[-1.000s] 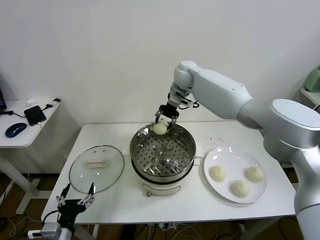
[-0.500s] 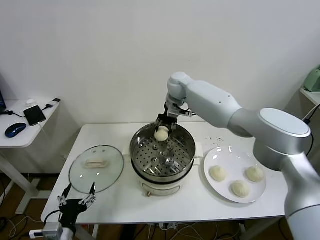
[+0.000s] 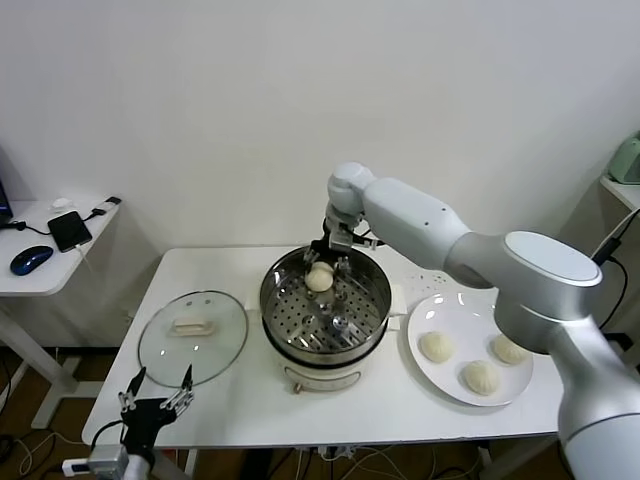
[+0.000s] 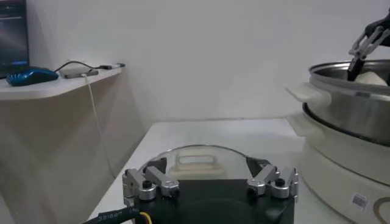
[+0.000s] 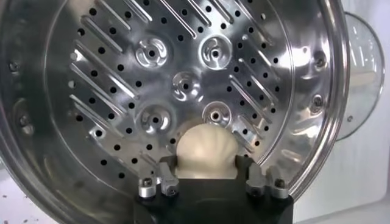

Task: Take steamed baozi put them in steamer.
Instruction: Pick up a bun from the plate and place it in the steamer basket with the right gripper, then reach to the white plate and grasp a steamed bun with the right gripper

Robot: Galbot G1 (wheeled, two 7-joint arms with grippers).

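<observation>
Steamer: you had the round shiny steel steamer (image 3: 325,310) with its perforated tray on a white electric base, standing at the middle of the white bench (image 3: 250,415).

Right end effector: your right end effector (image 3: 331,262) reached down inside the steamer at its back rim. The right wrist view showed its fingers (image 5: 167,176) spread on either side of a bun, so it looked released rather than clenched; you could not tell whether the pads were touching the dough.

Bun in steamer: one small cream-white dough bun with a pinched top (image 3: 319,277) sat on the perforated tray by the back wall, between the fingers.

Buns on plate: three more cream-white buns (image 3: 436,346) lay on the flat white round plate (image 3: 458,312) toward the right edge of the bench, just beside the steamer.

Lid: the round glass lid with a white handle (image 3: 193,335) lay flat toward the left edge of the bench.

Left end effector: your left end effector (image 3: 155,400) waited at the front left corner of the bench, just off the lid's front rim, fingers spread wide and empty.
</observation>
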